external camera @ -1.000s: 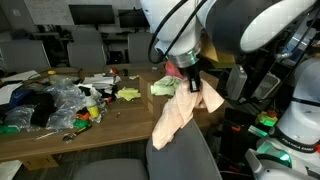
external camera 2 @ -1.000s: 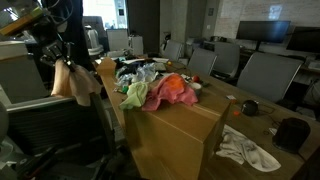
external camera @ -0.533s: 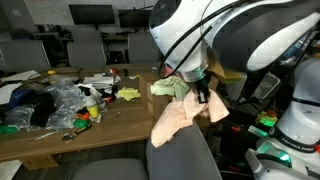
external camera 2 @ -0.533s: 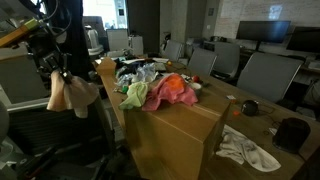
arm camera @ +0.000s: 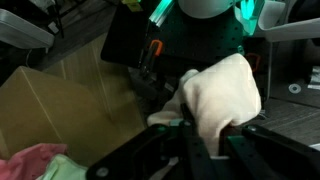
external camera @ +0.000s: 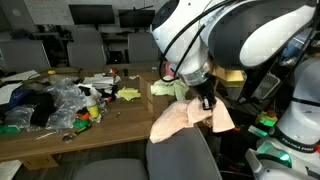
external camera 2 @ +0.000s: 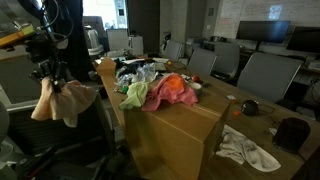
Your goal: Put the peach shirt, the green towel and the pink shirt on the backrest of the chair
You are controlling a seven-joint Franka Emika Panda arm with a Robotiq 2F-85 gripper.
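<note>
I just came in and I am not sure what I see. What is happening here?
A robot arm holds a soft pale peach cloth shirt in its shut gripper, at the top of the large grey fabric office chair. It is hard to tell whether the shirt already rests on the backrest. The pale yellow-green towel and the rose-pink shirt lie in a heap on the cardboard box, not yet on the chair.
</note>
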